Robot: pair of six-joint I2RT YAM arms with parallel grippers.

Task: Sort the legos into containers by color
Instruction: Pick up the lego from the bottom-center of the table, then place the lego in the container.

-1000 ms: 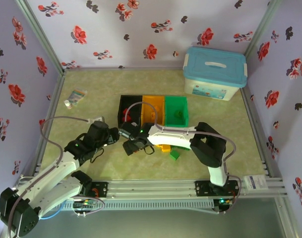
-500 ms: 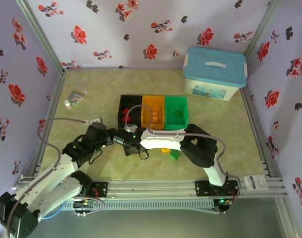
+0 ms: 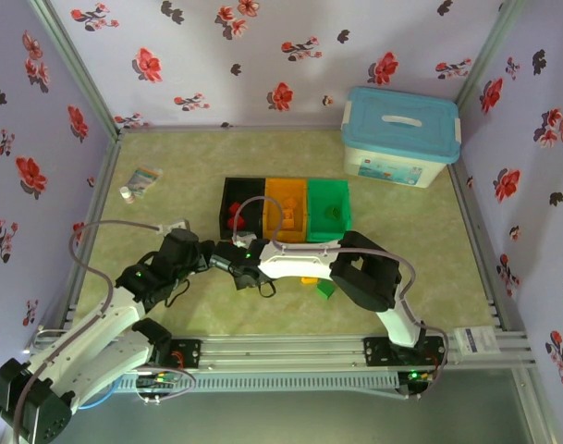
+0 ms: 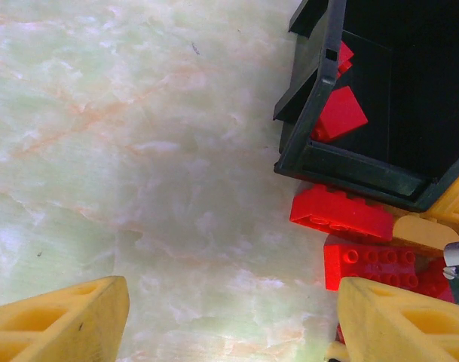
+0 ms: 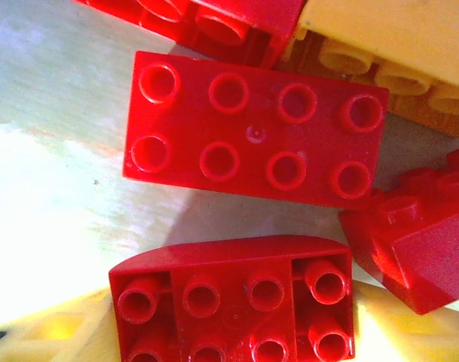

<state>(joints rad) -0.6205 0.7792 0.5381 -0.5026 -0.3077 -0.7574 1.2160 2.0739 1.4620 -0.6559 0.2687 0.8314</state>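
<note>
Both arms crowded by the black bin [image 4: 319,162]

Left gripper [image 4: 229,320] released over bare worktop [image 4: 123,151]; right gripper [image 3: 237,268] above red legos [image 5: 255,139], can't tell its state.

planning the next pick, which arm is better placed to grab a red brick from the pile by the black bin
Right, probably. Its wrist view shows the flat red eight-stud plastic brick directly beneath, close up. The left gripper hangs open with bare table between its fingers; the red bricks by the small black plastic bin lie off to one side.
</note>
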